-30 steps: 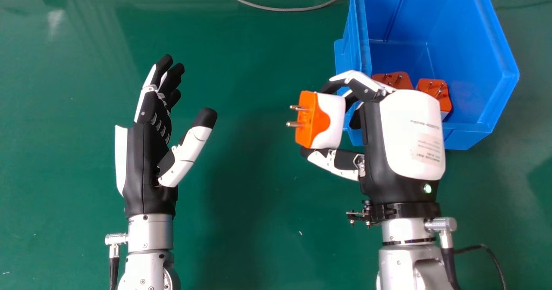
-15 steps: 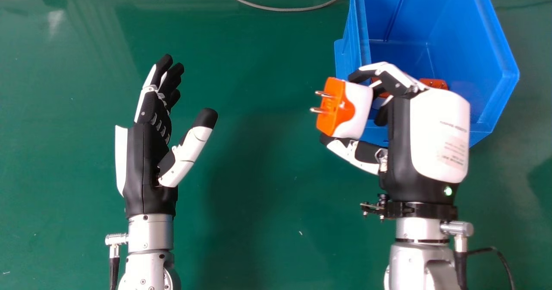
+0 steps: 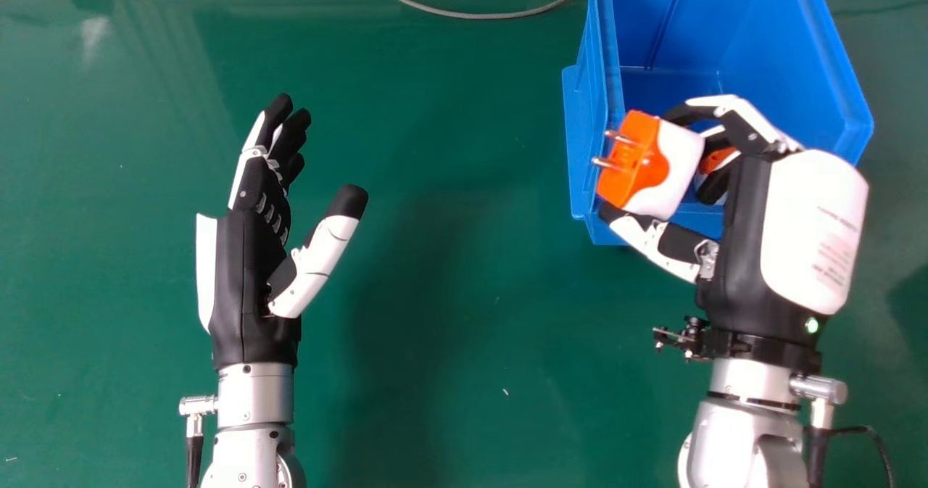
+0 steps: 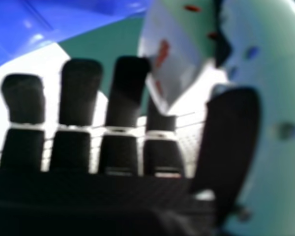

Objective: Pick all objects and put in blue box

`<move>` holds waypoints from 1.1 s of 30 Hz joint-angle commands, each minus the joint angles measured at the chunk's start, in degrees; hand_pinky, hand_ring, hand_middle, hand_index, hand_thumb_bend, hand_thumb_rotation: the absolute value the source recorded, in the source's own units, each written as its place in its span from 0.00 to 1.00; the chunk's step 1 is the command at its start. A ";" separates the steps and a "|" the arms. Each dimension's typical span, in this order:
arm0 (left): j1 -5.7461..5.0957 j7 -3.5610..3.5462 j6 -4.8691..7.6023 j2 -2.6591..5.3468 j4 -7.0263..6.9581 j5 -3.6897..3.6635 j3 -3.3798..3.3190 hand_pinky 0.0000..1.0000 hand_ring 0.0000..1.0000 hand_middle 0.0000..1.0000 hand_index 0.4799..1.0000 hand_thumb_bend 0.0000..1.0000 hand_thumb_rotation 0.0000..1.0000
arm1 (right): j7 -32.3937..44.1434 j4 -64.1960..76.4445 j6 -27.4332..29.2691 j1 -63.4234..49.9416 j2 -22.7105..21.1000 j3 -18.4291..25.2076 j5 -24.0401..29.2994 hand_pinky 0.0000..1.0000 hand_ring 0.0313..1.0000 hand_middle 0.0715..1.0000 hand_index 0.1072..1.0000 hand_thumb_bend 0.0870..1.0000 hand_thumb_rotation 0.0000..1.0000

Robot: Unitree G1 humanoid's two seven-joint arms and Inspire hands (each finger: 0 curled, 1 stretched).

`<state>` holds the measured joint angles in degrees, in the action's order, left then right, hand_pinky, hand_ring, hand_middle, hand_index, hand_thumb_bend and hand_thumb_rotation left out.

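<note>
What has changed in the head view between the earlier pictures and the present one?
The right hand moved to the right and turned slightly, carrying the orange and white adapter from left of the blue box to where it overlaps the box's near left part in the view. Nothing was newly grasped or released. The box stayed in place; the left hand stayed open, practically unmoved.

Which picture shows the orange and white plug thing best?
The head view: it shows the plug's orange face and both metal prongs, held in the right hand. The right hand view shows just part of its white body, near the thumb.
</note>
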<state>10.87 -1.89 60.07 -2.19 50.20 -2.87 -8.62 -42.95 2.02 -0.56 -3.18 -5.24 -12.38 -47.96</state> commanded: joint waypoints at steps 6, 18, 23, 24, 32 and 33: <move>-0.06 0.73 0.95 0.35 -0.49 0.68 0.03 0.93 0.92 0.89 0.79 0.84 0.54 | -0.64 0.46 -0.36 1.59 -1.19 3.66 0.58 0.30 0.32 0.42 0.48 0.47 0.00; 0.85 1.96 0.99 0.19 0.27 1.43 0.10 0.92 0.91 0.89 0.78 0.84 0.55 | 1.42 -2.05 -1.78 8.58 -3.31 6.22 0.54 0.34 0.33 0.44 0.50 0.46 0.00; 0.98 2.07 0.62 0.32 0.13 1.39 0.12 0.92 0.91 0.88 0.78 0.85 0.55 | 1.74 -5.72 -1.85 13.77 -5.23 6.11 0.18 0.31 0.32 0.43 0.50 0.46 0.00; 1.06 1.99 0.68 0.33 0.18 1.31 0.13 0.92 0.91 0.88 0.78 0.85 0.55 | 2.29 -6.67 -2.23 15.16 -5.74 5.94 -0.01 0.31 0.32 0.43 0.50 0.46 0.00; 1.61 2.74 0.86 0.18 0.60 1.96 0.05 0.91 0.90 0.88 0.78 0.85 0.55 | 5.43 -15.59 -4.61 25.62 -9.64 3.80 -1.81 0.26 0.35 0.41 0.49 0.46 0.00; 1.66 2.84 0.79 0.15 0.63 2.08 0.03 0.91 0.90 0.88 0.78 0.85 0.55 | 5.85 -16.92 -4.68 26.98 -10.07 3.54 -1.66 0.26 0.35 0.41 0.49 0.46 0.00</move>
<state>11.69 0.68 60.01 -2.14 50.83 -1.10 -8.69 -37.21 -14.27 -5.02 20.37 -13.94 -8.62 -48.90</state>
